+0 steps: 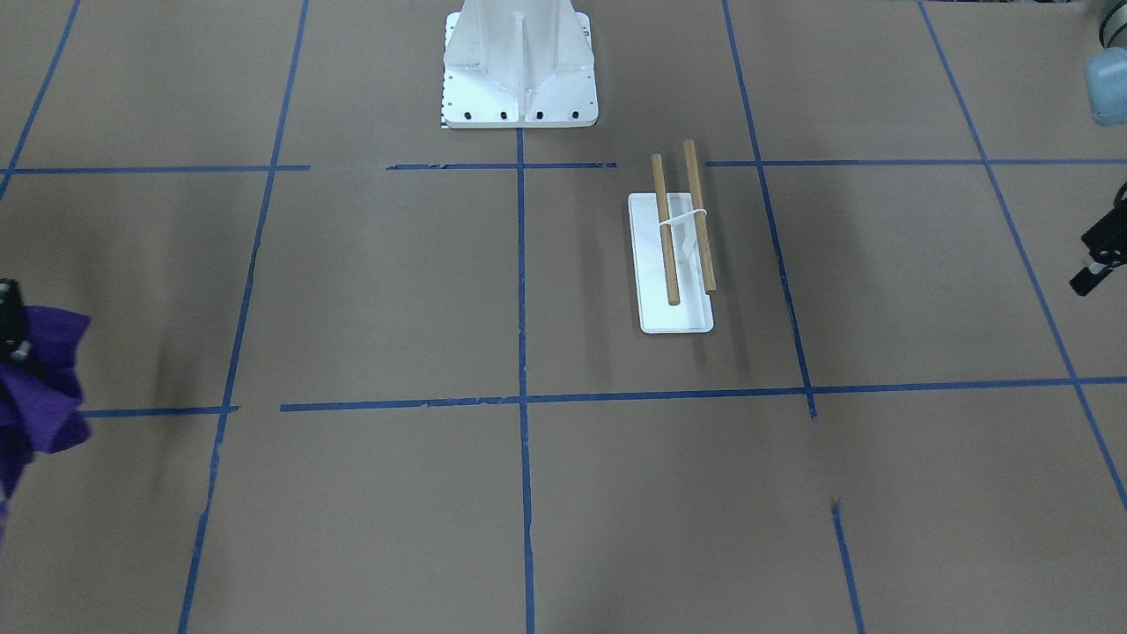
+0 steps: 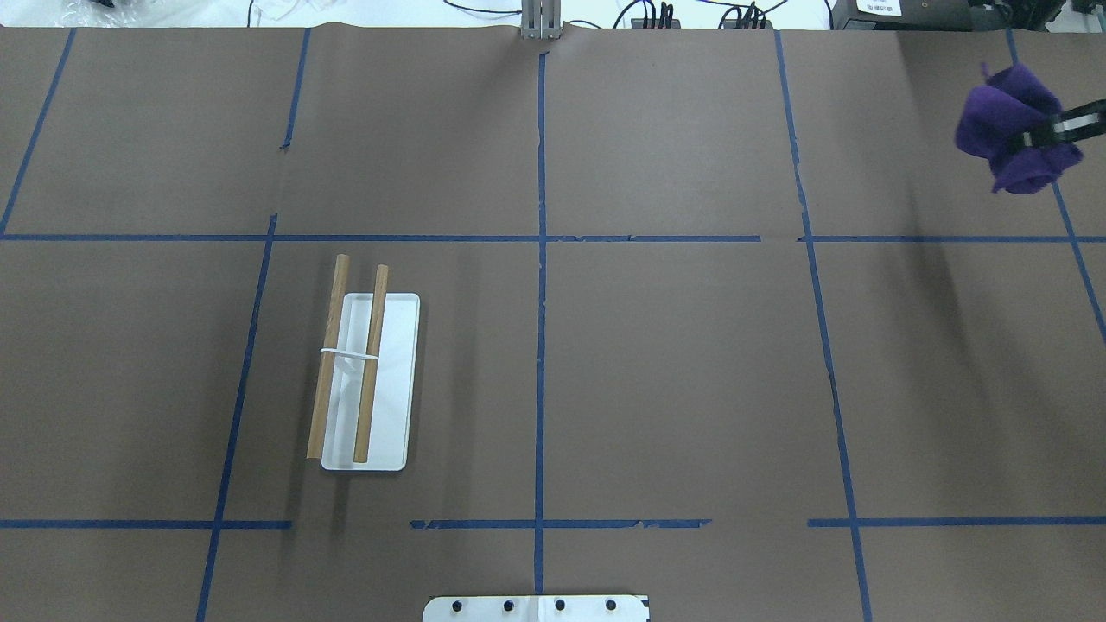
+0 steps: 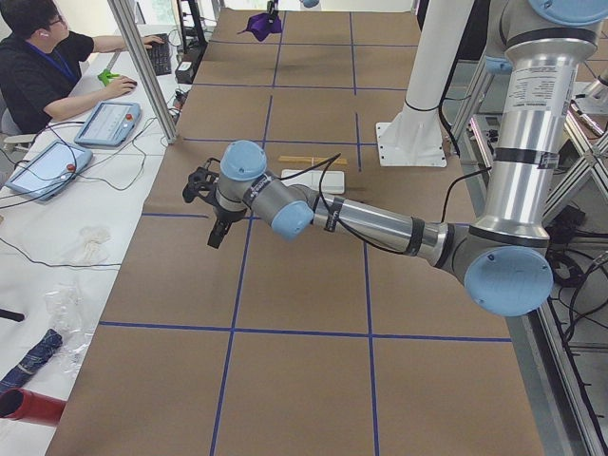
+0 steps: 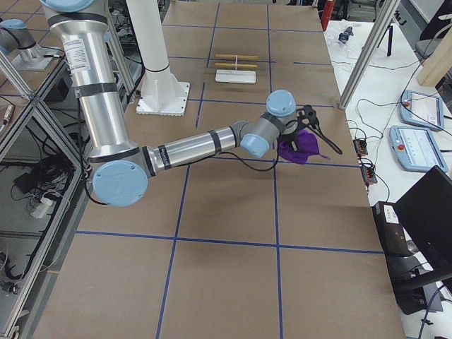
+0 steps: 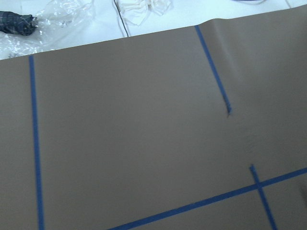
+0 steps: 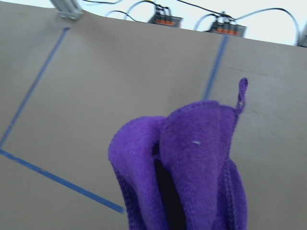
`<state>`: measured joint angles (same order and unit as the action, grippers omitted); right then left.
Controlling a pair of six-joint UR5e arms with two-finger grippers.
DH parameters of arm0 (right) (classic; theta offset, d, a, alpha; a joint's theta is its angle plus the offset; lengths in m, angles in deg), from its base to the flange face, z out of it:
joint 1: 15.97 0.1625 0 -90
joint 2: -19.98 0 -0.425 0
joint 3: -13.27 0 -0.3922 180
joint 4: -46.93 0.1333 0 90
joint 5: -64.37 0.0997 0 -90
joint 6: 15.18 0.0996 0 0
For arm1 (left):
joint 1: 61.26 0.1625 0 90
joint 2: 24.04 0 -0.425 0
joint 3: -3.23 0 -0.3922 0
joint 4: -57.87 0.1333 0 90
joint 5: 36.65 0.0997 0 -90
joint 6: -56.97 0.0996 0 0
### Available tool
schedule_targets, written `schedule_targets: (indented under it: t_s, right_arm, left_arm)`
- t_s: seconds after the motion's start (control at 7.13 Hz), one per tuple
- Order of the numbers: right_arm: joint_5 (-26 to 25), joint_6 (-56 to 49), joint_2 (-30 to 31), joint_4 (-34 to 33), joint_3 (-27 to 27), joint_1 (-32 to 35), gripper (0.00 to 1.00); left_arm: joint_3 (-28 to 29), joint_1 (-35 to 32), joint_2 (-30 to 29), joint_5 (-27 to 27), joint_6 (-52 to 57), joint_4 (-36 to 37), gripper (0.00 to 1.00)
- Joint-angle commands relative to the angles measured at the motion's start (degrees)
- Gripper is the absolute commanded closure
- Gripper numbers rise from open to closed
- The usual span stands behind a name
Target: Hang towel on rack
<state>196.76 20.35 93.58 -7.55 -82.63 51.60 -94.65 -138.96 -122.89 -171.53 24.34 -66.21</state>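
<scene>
1. Two zones matter on the brown paper-covered table (image 2: 691,389), which blue tape lines (image 2: 541,345) divide into rectangles: the rack's cell at left of centre in the overhead view, and the far upper right corner. The surface looks flat and matte.
2. Right arm (image 4: 191,147), stretched low across the table; left arm (image 3: 380,223), likewise extended on the opposite side.
3. White pedestal (image 1: 519,66), top centre of the front-facing view. An operator (image 3: 43,66) sits at a side bench, upper left of the left-end view.
4. Rack (image 2: 397,380): a white base carrying two parallel wooden rails (image 2: 371,363).
5. Towel (image 2: 1007,112): bunched and hanging clear of the table at upper right of the overhead view, well apart from the rack. It is probably light, limp and non-slippery, so it should drape readily but may stay folded. Taking hold of an edge or corner should let it spread.
6. Right gripper (image 2: 1037,136): clamped on the towel's gathered middle.
7. Left gripper (image 3: 211,228): carries nothing; its fingers are fully open.
8. Corner loop (image 6: 243,88): a thin strip standing free at the towel's top.
</scene>
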Motion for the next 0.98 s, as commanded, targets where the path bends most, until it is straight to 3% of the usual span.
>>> schedule_targets:
  t_s: [0.0, 0.14, 0.28, 0.56, 0.84]
  right_arm:
    - [-13.6, 6.8, -6.5, -0.1, -7.6, -13.9, 1.00]
    - [-24.5, 6.8, -6.5, -0.6, -11.4, -22.1, 1.00]
    - [-31.9, 6.8, -6.7, -0.8, -13.7, -29.7, 1.00]
    - [-38.0, 6.8, -10.4, -1.7, -13.9, -38.7, 1.00]
    - [-43.5, 6.8, -15.9, -8.1, -14.4, -41.5, 1.00]
  left_arm:
    - [0.3, 6.5, -6.1, -0.2, -23.8, -10.7, 0.00]
    - [0.3, 10.9, -9.4, -0.2, -32.1, -12.3, 0.00]
    - [0.8, 14.1, -13.7, -0.2, -39.7, -12.6, 0.00]
    - [1.4, 18.1, -20.1, -0.2, -51.5, -12.9, 0.00]
    - [1.3, 22.7, -21.8, 0.1, -58.3, -16.4, 0.01]
